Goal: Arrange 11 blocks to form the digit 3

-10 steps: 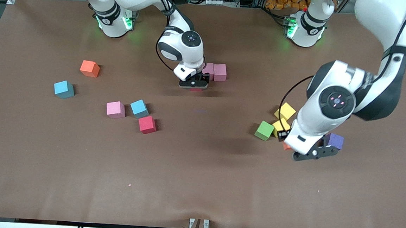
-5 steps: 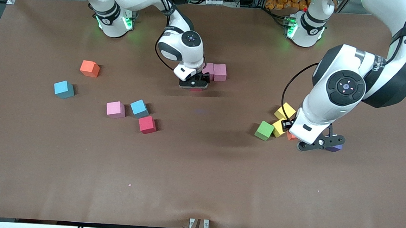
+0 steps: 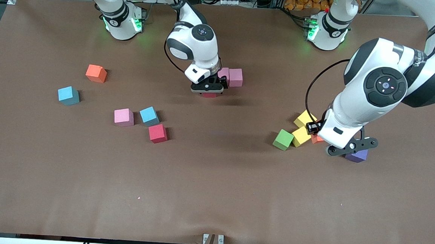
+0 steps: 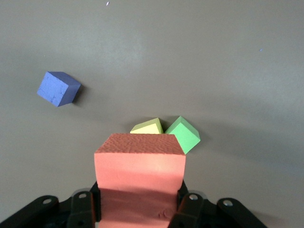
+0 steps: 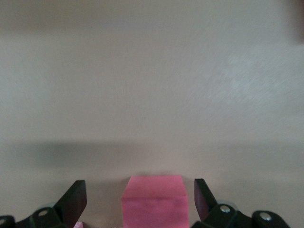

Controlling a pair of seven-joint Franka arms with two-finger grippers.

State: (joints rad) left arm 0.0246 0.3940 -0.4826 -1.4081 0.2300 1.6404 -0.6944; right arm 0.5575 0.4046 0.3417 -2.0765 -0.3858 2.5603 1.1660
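Note:
My right gripper (image 3: 208, 90) stands open above a red block (image 3: 209, 95) on the table, with a gap at each finger (image 5: 78, 192). That red block (image 5: 153, 202) sits beside two touching pink blocks (image 3: 235, 77). My left gripper (image 3: 319, 140) is shut on an orange block (image 4: 139, 164) and holds it above the table between a yellow block (image 3: 301, 136) and the purple block (image 3: 357, 156). Only a sliver of this orange block (image 3: 317, 138) shows under the hand. The left wrist view shows purple (image 4: 58, 88), yellow (image 4: 148, 127) and green (image 4: 183, 134) blocks below.
Toward the right arm's end lie an orange block (image 3: 96, 73), a light blue block (image 3: 68, 95), a pink block (image 3: 123, 116), another light blue block (image 3: 149, 116) and a red block (image 3: 158, 133). A green block (image 3: 283, 139) and a second yellow block (image 3: 305, 118) flank the first yellow one.
The right gripper's fingers have spread apart from the red block. The left arm has carried the orange block toward the robots' bases and the left arm's end.

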